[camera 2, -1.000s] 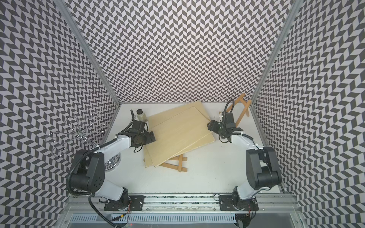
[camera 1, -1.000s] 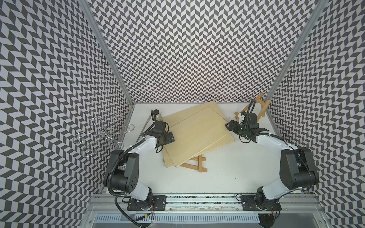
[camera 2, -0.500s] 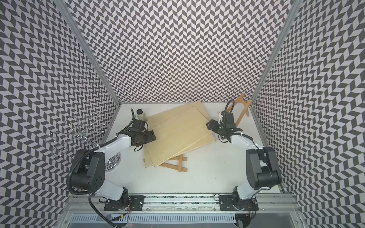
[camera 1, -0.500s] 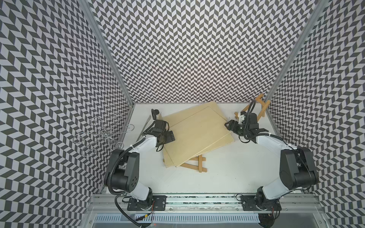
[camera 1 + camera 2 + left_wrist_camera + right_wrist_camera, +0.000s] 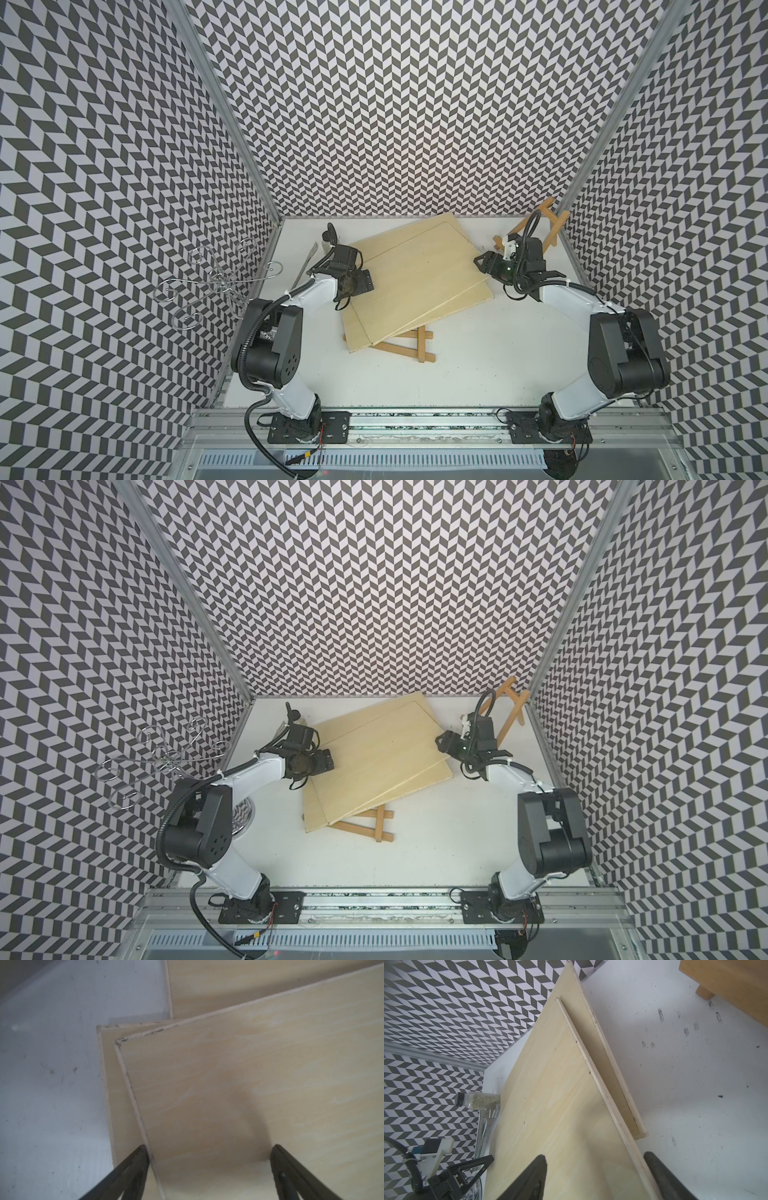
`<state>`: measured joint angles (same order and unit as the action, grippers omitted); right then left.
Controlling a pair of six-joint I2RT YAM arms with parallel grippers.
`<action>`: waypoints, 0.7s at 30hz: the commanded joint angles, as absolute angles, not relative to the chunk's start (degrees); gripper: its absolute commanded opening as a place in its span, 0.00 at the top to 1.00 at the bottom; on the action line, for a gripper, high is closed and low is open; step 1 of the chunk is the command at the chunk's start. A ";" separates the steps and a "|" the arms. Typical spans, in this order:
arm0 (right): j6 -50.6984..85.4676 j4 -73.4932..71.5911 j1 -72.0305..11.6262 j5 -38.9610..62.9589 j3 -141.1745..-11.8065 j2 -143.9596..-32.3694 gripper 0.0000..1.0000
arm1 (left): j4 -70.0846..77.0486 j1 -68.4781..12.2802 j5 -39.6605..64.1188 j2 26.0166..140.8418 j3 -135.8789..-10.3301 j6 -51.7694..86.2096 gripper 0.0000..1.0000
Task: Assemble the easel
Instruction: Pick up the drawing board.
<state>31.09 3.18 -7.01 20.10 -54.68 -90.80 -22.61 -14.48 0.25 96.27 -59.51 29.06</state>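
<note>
Easel unassembled: brown wooden A-frame [image 5: 409, 351] flat on white table [image 5: 478, 374], half under two stacked pale plywood boards [image 5: 415, 282]; second wooden frame [image 5: 548, 226] in far corner. Left gripper [image 5: 209, 1147], right gripper [image 5: 596, 1157] gape at board edges, empty.

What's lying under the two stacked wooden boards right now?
A wooden easel frame pokes out from under the boards at their near edge; how far it runs beneath them is covered.
</note>
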 commanded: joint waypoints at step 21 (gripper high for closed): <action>44.85 -30.74 -2.05 38.07 -44.01 -92.28 0.53 | -18.84 -18.86 3.83 104.59 -61.52 28.21 0.19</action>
